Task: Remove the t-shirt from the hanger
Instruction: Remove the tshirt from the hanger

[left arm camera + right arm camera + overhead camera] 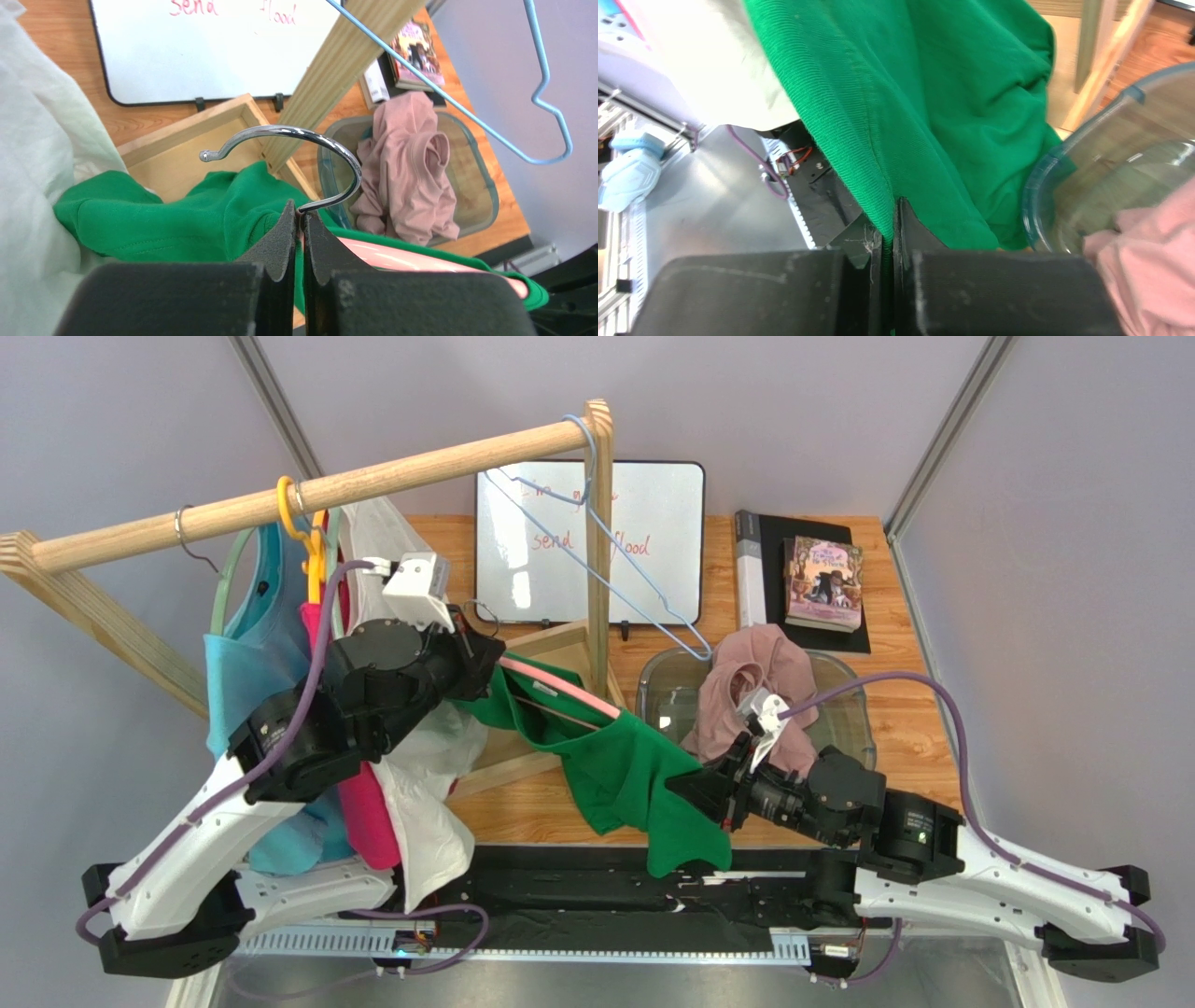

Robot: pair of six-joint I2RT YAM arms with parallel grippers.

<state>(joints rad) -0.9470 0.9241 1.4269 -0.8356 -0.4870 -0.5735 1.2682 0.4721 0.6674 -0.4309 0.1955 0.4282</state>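
Green jersey, soft and light: the t-shirt (pixel 617 770) will drape, stretch and bunch rather than slide off as one piece, and I expect its neck to catch on the hanger (pixel 568 696). It is not fragile, but a hard tug would likely drag the hanger along with it. I judge the best hold to be low on the cloth, at the hem or a side seam, pulling away from the hook (pixel 295 134) while the hanger is kept steady.

My left fingers (pixel 289 227) are pressed together on the chrome hook's stem, just above the collar. My right fingers (pixel 905 227) are pinching a fold at the t-shirt's edge.

From above, the t-shirt hangs near the middle of the view, strung from my left fingers at 10 o'clock down to my right fingers at 4 o'clock, partly on the hanger. It is plain bright green and creased, with one pink hanger arm bared along its top.
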